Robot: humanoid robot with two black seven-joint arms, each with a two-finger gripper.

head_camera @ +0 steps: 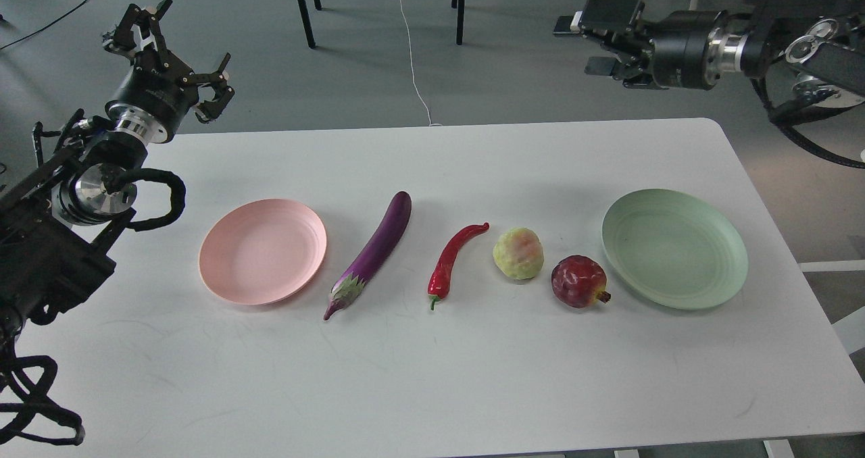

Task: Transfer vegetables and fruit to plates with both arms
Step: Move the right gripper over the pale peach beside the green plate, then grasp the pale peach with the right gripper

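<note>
On the white table (432,377) lie, left to right, a pale pink plate (263,250), a purple eggplant (376,249), a red chili pepper (451,262), a bumpy yellow-green fruit (518,253), a dark red pomegranate (578,282) and a pale green plate (674,248). Both plates are bare. My left gripper (169,53) hangs above the table's far left corner, fingers spread open, holding nothing. My right gripper (595,36) is high beyond the far right edge, pointing left, empty; its fingers are spread open.
Black chair or table legs (304,9) and a white cable (412,59) are on the grey floor beyond the table. My left arm's looped cables (159,201) hang over the table's left edge.
</note>
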